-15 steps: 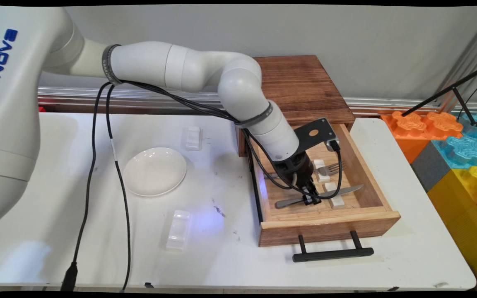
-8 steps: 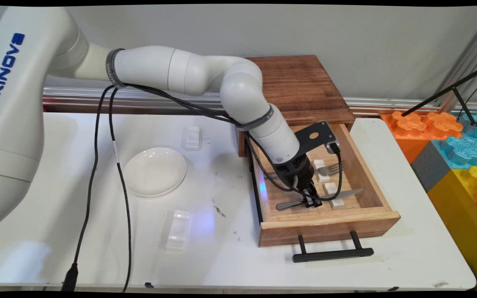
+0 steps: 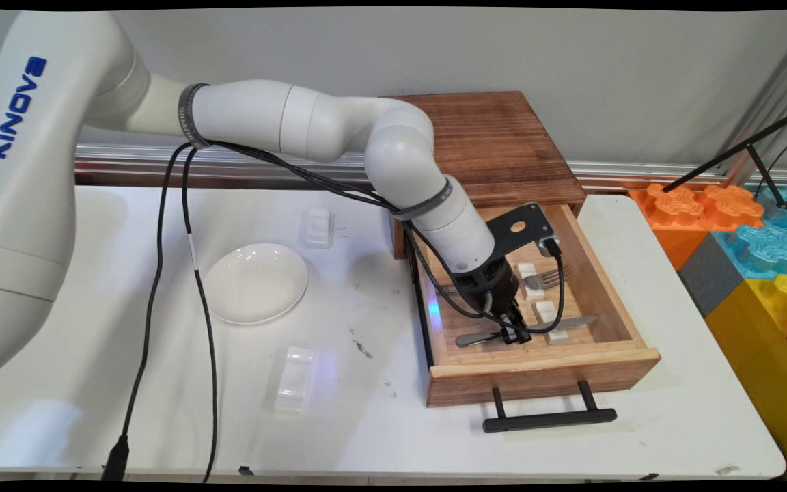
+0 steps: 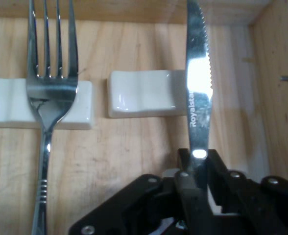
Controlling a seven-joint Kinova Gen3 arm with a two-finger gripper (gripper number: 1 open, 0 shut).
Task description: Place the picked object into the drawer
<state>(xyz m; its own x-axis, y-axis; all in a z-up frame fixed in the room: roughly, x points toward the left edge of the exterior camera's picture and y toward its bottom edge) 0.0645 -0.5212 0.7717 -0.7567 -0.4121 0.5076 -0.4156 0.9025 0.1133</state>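
My pincer (image 4: 198, 169) pinches the knife (image 4: 198, 83) low in the drawer (image 3: 544, 362), blade across its rest (image 4: 144, 93); the thin, slick handle could twist and knock the fork (image 4: 51, 98) alongside.

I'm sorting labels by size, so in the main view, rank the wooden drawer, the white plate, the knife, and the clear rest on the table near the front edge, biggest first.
1. Wooden drawer
2. White plate
3. Knife, held in the gripper; the plate covers far more area, though the knife looks longer.
4. Clear rest
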